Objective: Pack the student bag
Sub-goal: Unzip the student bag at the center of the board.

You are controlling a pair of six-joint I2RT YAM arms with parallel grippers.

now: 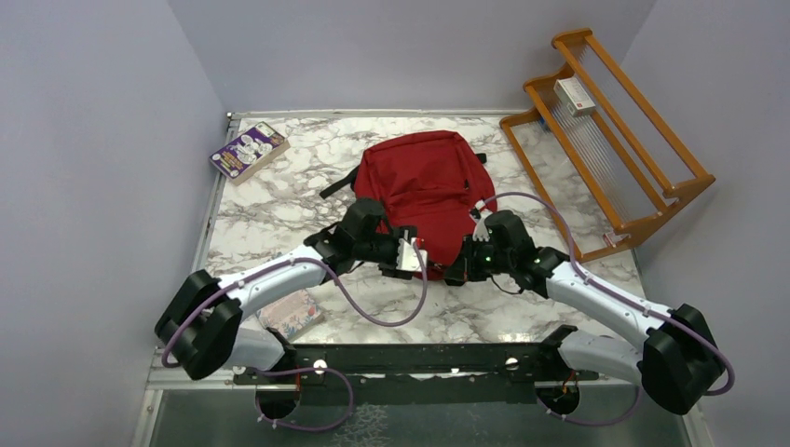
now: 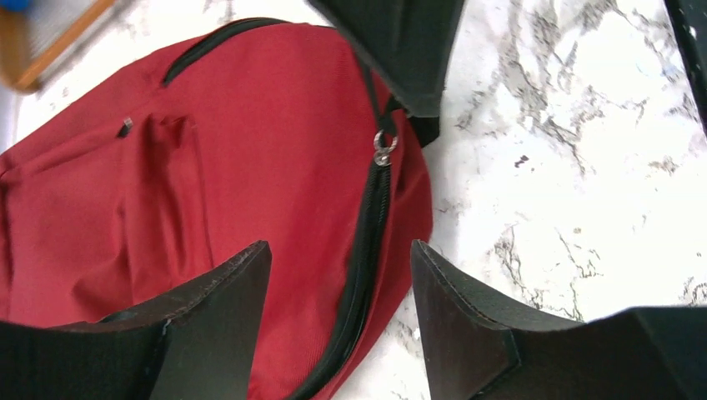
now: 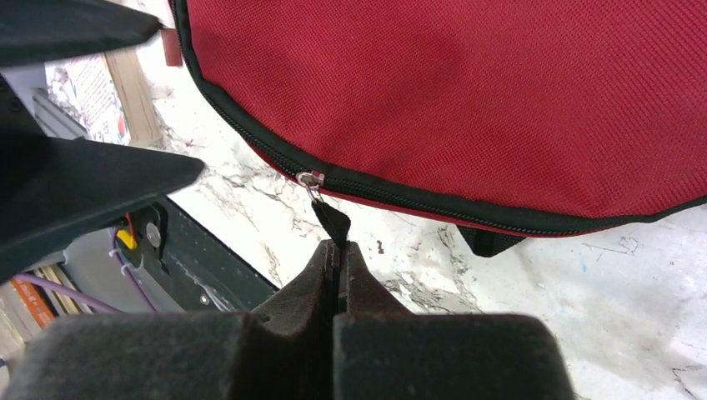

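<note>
Pressed-together fingertips of the right gripper (image 3: 337,248) are clamped on the black zip pull (image 3: 332,220) of the student bag (image 3: 467,100). Left gripper (image 2: 340,250) is held spread over the bag's zip line, with nothing between its fingers. Bag is laid flat on the table (image 1: 307,177), at 12 o'clock from both grippers. Zip is judged closed along the visible stretch; no opening is shown. One book (image 1: 248,150) is seen at 10 o'clock of the bag and another (image 1: 291,314) at 7 o'clock, by the left arm. A wooden rack (image 1: 615,140) holding a small box (image 1: 574,96) is seen at 2 o'clock. Nothing is seen packed. Task is judged at its start, with unzipping, loading and closing all left.
</note>
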